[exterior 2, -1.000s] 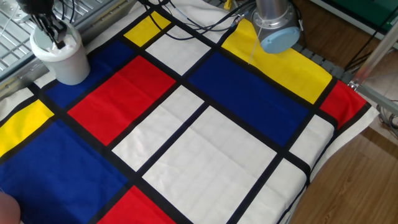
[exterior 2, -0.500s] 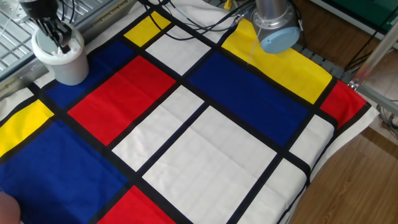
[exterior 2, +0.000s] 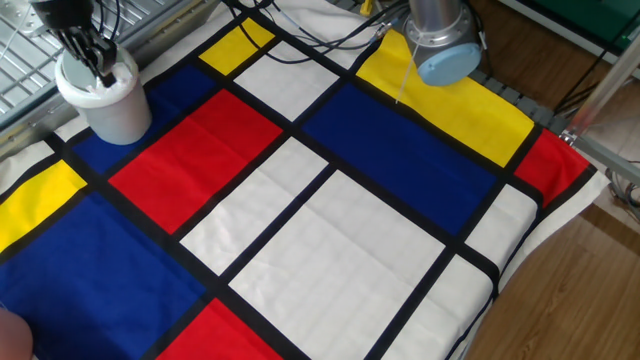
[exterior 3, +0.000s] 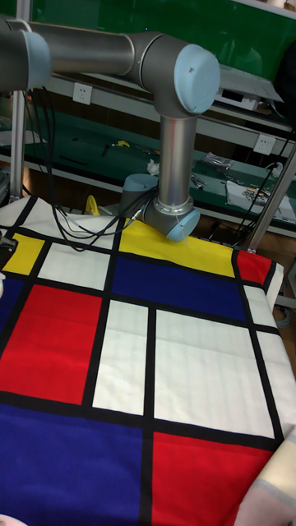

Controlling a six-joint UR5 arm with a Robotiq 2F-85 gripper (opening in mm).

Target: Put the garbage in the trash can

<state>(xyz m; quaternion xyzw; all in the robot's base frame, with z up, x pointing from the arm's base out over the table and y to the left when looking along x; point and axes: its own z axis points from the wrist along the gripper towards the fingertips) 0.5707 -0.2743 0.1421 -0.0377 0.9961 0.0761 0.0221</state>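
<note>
The trash can (exterior 2: 108,100), a plain white cup, stands upright on the blue patch at the table's far left corner. My gripper (exterior 2: 98,66) hangs over it, with its dark fingertips (exterior 2: 104,70) dipped into the cup's mouth. The fingers run close together, and white behind them hides any gap. The garbage is a crumpled white wad at the fingertips in the cup's mouth. In the tall fixed view much of the arm shows, and the cup and gripper fall outside its left edge.
A cloth of red, blue, yellow and white blocks (exterior 2: 330,240) covers the table. The arm's base joint with a blue cap (exterior 2: 445,55) and black cables (exterior 2: 300,30) sit at the far edge. A metal grid (exterior 2: 25,70) lies to the left, and the wooden floor (exterior 2: 580,290) to the right.
The gripper has shifted slightly right at the same height. The cup has slid a little to the right with it.
</note>
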